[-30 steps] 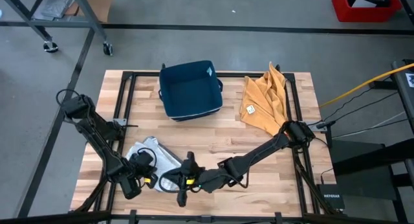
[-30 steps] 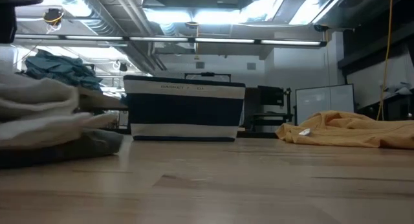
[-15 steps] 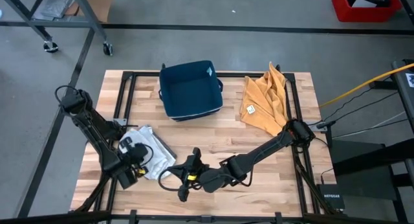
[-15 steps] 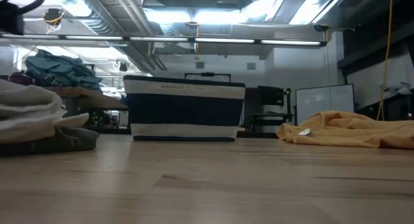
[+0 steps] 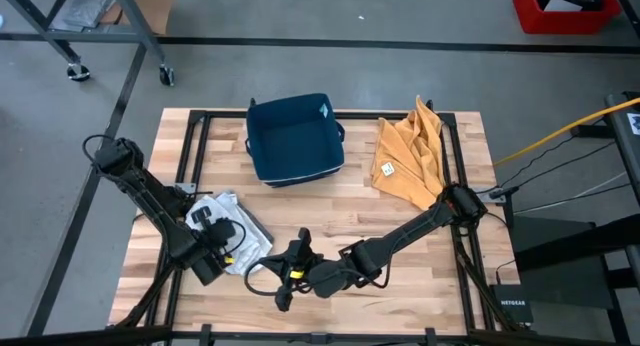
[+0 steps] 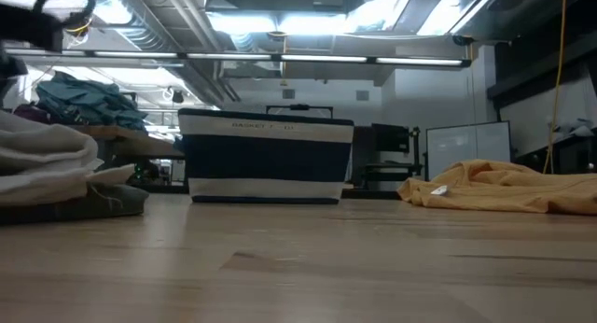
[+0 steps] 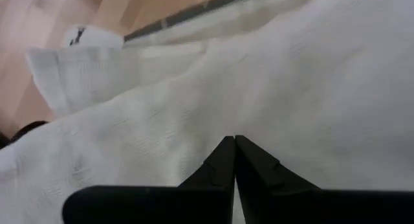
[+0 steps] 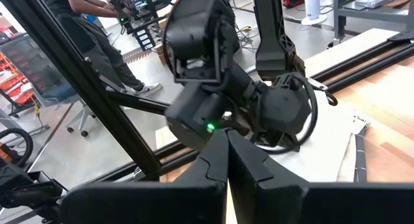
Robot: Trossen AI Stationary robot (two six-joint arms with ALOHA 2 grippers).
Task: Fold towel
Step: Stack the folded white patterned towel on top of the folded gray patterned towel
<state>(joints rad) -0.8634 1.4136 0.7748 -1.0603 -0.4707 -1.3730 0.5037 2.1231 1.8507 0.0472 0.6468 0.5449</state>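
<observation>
on the light wooden slatted table (image 5: 330,201), the folded white cotton towel (image 5: 228,228) lies at the front left, a grey stripe and a small tag showing along one edge in the left wrist view. the left gripper (image 5: 205,266) sits at the towel's near edge, its dark fingers (image 7: 223,160) pressed together against the cloth with nothing visibly pinched between them. just beside the towel, toward the middle front, the right gripper (image 5: 283,291) is held high over the wood, clenched and empty. behind it stands a navy blue square fabric basket (image 5: 293,137), and to its right a crumpled mustard-yellow cloth (image 5: 410,154) lies spread.
</observation>
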